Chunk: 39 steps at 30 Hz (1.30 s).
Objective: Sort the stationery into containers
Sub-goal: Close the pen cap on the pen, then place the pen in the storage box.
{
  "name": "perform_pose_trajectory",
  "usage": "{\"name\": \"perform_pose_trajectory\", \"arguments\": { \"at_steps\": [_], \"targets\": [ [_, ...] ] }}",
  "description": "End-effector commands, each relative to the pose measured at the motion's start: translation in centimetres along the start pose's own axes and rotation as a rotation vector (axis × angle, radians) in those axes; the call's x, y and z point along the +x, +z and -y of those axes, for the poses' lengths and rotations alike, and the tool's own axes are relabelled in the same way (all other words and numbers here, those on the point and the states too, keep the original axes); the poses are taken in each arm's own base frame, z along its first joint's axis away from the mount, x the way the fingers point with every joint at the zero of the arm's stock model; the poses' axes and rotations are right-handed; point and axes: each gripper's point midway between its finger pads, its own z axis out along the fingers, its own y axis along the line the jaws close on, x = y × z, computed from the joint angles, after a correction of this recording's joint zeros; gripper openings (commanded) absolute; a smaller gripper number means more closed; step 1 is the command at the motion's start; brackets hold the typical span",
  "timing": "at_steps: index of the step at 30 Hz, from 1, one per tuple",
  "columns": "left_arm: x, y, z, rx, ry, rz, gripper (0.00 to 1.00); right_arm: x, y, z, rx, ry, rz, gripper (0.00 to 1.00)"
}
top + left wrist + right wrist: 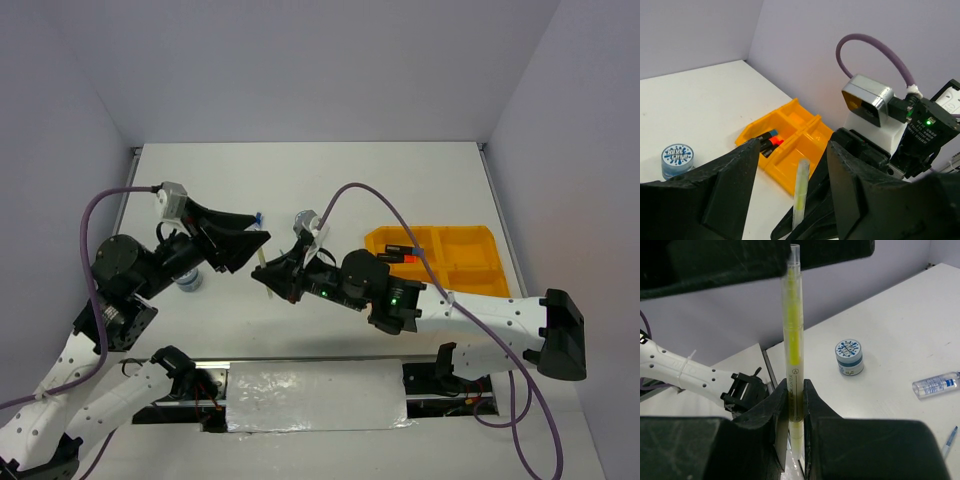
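Pen (792, 330), clear with yellow ink, is standing upright above the tabletop (890, 330), with the right claw (792, 390) pinching it near its lower end. The left claw (794, 147) is hanging spread, its fingers sitting either side of the pen's upper end without gripping it. The orange-yellow tray (790, 107) is lying well apart, holding highlighters (771, 141) in one compartment.

The right arm (400, 295) is covering the orange-yellow tray's (475, 240) near left corner, and the highlighters (397, 252) in its far left compartment are showing too small to count, perhaps two. Well left of the tray, the left arm (130, 265) is hiding part of a blue-white pot (190, 283). From the left wrist, fingers (730, 195) of the left gripper (794, 150) are blocking the tray's near side.
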Motion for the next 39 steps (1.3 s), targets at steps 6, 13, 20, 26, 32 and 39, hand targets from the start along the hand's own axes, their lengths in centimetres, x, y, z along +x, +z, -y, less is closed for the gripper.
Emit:
{"name": "perform_pose_trajectory", "arguments": {
  "at_steps": [6, 13, 20, 26, 32, 39],
  "targets": [
    [0.2, -0.2, 1.2, 0.06, 0.005, -0.023, 0.46, -2.9, 0.8, -0.1, 0.019, -0.013, 0.047, 0.0],
    [0.9, -0.3, 0.9, 0.048, 0.005, -0.053, 0.13, -3.3, 1.2, -0.4, 0.013, -0.021, 0.037, 0.0],
    [4.5, -0.5, -0.5, 0.021, -0.045, -0.148, 0.0, -6.9, 1.2, -0.6, 0.014, -0.063, 0.086, 0.0],
    [10.0, -1.5, -2.2, -0.017, -0.135, -0.274, 0.0, -12.9, 1.1, -0.1, -0.003, -0.098, 0.163, 0.0],
    [14.4, -2.6, -3.4, -0.075, -0.202, -0.384, 0.0, -18.5, 1.9, 0.1, -0.007, -0.169, 0.203, 0.0],
    [16.7, -3.3, -3.3, -0.094, -0.243, -0.407, 0.0, -20.4, 3.0, 0.9, -0.003, -0.171, 0.214, 0.0]
  ]
}}
